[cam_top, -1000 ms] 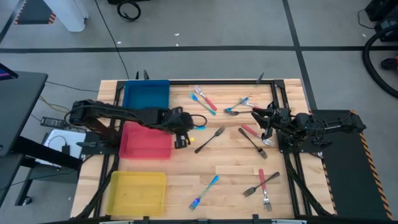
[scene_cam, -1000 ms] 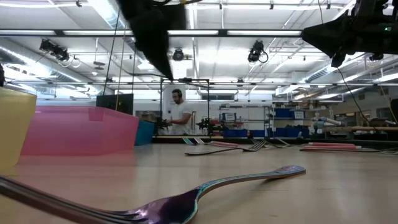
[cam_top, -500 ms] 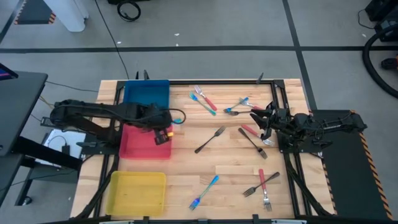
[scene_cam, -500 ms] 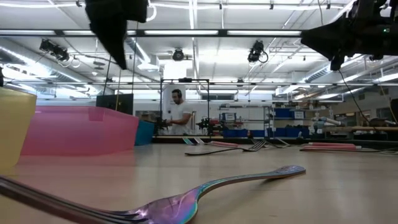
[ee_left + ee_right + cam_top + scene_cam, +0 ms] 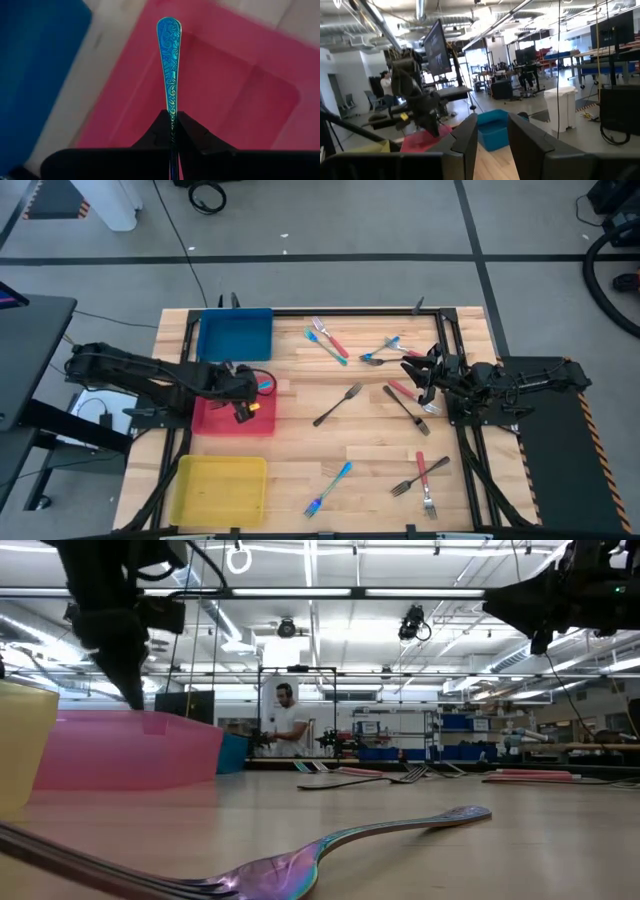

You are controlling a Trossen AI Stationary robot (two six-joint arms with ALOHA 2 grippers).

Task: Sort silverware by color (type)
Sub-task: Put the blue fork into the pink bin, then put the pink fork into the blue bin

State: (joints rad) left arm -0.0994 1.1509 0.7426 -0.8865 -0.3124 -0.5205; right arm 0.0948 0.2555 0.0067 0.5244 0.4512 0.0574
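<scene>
While the left gripper (image 5: 243, 394) hangs over the red tray (image 5: 215, 420), its fingers are clamped on a blue-handled utensil (image 5: 169, 65). The left wrist view shows the patterned, iridescent blue handle sticking out past the fingertips, with red tray under it and the blue tray (image 5: 236, 334) off to one side. No brand or lettering can be read on the handle, just swirly engraving.

The right gripper (image 5: 424, 370) hovers above the table (image 5: 300, 450) near its right edge, fingers spread apart with nothing between them, over a red-handled piece (image 5: 402, 389) and a dark fork (image 5: 410, 411).

The other silverware is scattered on the wood: a red and teal pair (image 5: 328, 341) near the back, a blue-handled cluster (image 5: 384, 348) beside the right gripper, a dark grey fork (image 5: 338, 403) in the middle, a blue fork (image 5: 329, 488) near the front edge, and a red-handled one with a grey fork (image 5: 423, 477) at front right. The yellow tray (image 5: 220, 488) sits at front left.

In the low view an iridescent fork (image 5: 330, 855) lies close to the camera, and a person (image 5: 289, 722) stands far back in the room. No readable writing shows up anywhere.
</scene>
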